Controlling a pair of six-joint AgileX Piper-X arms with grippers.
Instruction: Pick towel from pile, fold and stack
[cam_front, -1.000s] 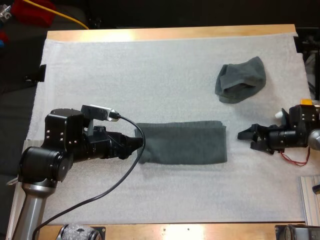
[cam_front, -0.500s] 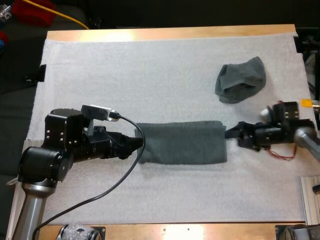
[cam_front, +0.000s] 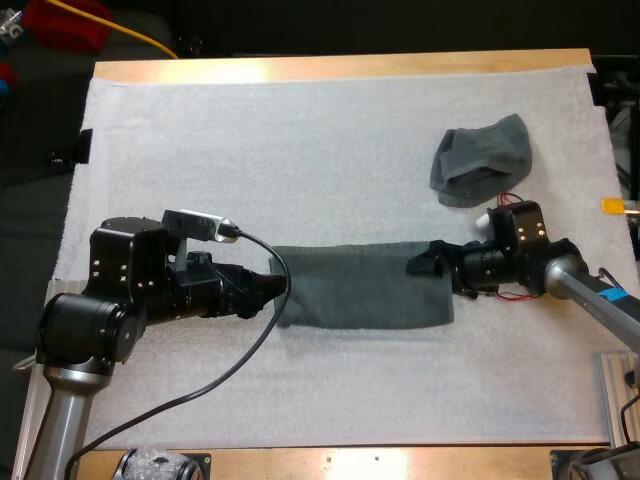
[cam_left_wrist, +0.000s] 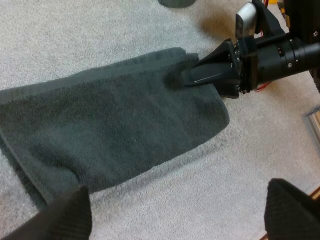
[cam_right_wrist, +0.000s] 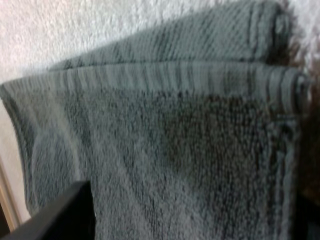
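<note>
Grey-green folded towel (cam_front: 360, 290) on mat (cam_front: 300, 150) (right tool (cam_front: 420, 268) over end).

Folded towel (cam_front: 365, 290) lies flat at mid-mat (cam_front: 300, 140), long axis running left to right. Left gripper (cam_front: 278, 290) high above the mat; right gripper (cam_front: 420, 267) over the towel's far right corner. Crumpled towel (cam_front: 482, 160) behind and to the right, apart from it

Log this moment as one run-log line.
left tool: open, high above flat towel | right tool: open, over its right end | crumpled towel: far right on mat
</note>
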